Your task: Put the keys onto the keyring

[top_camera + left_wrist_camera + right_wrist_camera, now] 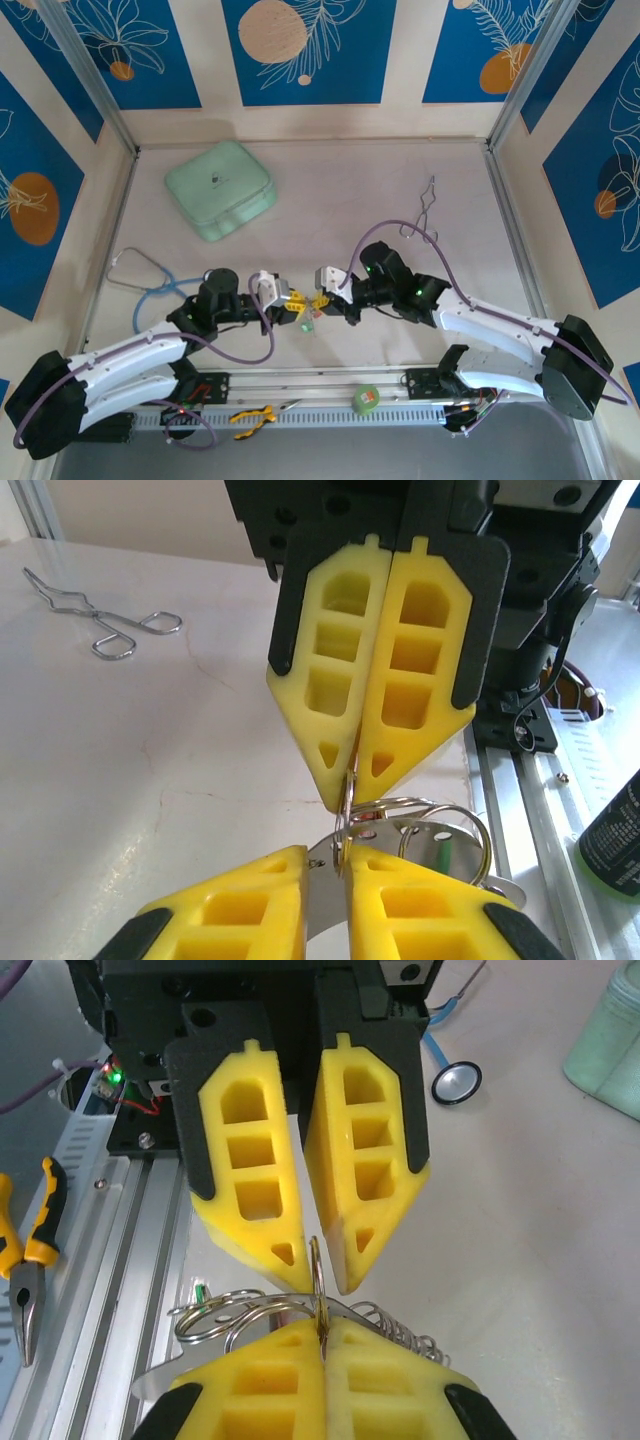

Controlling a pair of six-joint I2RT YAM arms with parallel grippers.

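Both grippers meet over the table's middle front. My right gripper (322, 300) (322, 1325) is shut on a thin metal ring (316, 1260) (345, 820) of the keyring bundle. Below the ring hang wire loops (215, 1315), a silvery plate with holes (420, 840) and a chain (400, 1330). My left gripper (293, 299) (328, 852) faces it tip to tip. Its fingers stand slightly apart with the same ring in the gap between them. A small green piece (441, 858) (308, 323), possibly a key's head, shows behind the plate. The keys' blades are hidden.
A mint-green case (220, 188) lies at the back left and a blue stethoscope (150, 285) at the left. Metal tongs (425, 205) (100, 620) lie at the back right. On the front rail (300, 385) are a dark can with green ends and yellow-handled pliers (250, 417) (35, 1260).
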